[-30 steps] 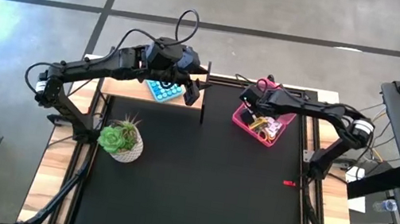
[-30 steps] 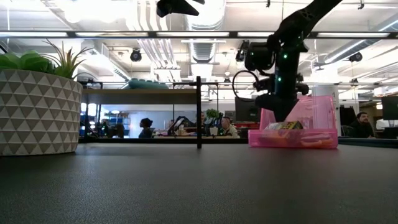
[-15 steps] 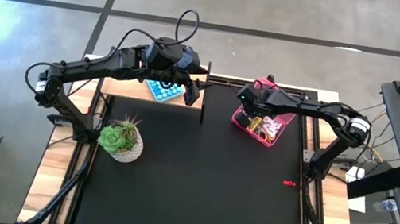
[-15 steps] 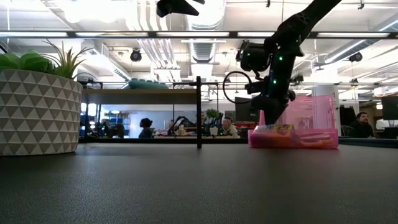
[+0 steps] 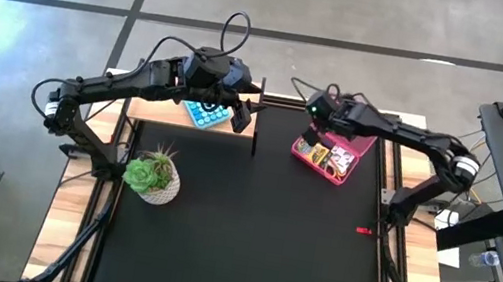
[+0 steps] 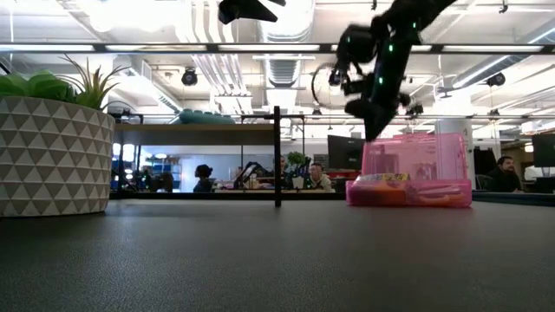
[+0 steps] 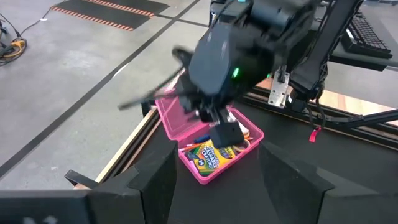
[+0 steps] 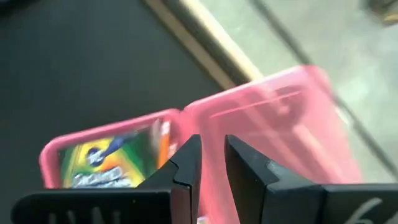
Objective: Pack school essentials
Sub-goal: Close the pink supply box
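An open pink pencil case (image 5: 330,157) lies on the black mat near the table's far right. A yellow-green crayon box (image 7: 208,154) and orange items show inside it, and its lid (image 8: 273,118) stands raised. My right gripper (image 5: 320,108) hovers above the case's far-left corner, clear of it in the low view (image 6: 375,130). Its fingers have only a narrow gap and nothing between them (image 8: 212,149). My left gripper (image 5: 244,112) waits open and empty over the wooden shelf's edge. Scissors, pencils, pen, eraser and note pad cannot be made out.
A teal item (image 5: 205,112) lies on the wooden shelf (image 5: 150,110) at the far left. An upright black post (image 5: 257,122) stands beside it. The potted plant (image 5: 153,174) stands on the left. A small red thing (image 5: 364,230) lies on the mat (image 5: 246,241).
My right gripper has risen out of the pink case and moved toward the table's far edge. It now hangs above the case rather than down inside it. The case has stayed in place.
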Robot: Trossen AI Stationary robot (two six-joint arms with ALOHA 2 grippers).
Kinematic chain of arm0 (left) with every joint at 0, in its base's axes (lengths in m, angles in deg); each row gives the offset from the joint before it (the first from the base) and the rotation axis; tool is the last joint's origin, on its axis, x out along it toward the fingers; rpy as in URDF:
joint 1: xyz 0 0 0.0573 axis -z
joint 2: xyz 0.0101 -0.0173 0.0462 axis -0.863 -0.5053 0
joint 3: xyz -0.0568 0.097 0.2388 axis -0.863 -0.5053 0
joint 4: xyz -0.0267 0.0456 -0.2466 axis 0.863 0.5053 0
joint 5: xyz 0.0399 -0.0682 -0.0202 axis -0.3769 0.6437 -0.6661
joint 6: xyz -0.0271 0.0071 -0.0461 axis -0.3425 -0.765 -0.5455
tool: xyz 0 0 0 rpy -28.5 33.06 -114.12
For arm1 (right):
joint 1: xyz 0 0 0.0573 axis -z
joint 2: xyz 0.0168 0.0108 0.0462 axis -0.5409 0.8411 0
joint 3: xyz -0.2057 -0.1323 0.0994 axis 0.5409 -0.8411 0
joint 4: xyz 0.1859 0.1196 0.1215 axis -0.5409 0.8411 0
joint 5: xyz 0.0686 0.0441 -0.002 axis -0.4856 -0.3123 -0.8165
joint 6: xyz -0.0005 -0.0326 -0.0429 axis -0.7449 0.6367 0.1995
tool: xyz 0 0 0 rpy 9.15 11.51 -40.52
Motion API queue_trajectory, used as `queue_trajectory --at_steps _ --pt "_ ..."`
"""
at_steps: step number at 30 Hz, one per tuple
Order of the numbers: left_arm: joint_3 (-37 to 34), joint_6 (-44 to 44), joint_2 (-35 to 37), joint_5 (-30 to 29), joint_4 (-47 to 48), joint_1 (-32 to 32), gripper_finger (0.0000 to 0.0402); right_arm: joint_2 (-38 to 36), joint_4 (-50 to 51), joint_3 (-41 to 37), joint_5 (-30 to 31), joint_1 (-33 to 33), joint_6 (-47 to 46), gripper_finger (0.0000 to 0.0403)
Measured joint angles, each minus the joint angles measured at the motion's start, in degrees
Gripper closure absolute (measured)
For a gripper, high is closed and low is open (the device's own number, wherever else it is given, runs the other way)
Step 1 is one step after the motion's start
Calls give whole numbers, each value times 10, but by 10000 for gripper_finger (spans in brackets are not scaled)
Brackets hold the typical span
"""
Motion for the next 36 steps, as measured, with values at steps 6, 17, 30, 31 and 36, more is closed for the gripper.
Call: queue_trajectory --at_steps 6,17,30,31,36 --pt "0 2 -11 6 -2 3 197 -17 27 46 85 32 31 339" --pt "-1 1 -43 13 3 22 197 -22 151 94 96 174 -37 339" --pt "-1 0 -44 41 -1 55 197 24 202 75 -17 251 -22 339" --pt "-1 -1 -44 40 -1 57 197 24 203 75 -24 251 -22 339" --pt "-1 -1 -44 40 -1 65 197 20 211 75 -117 250 -12 339"
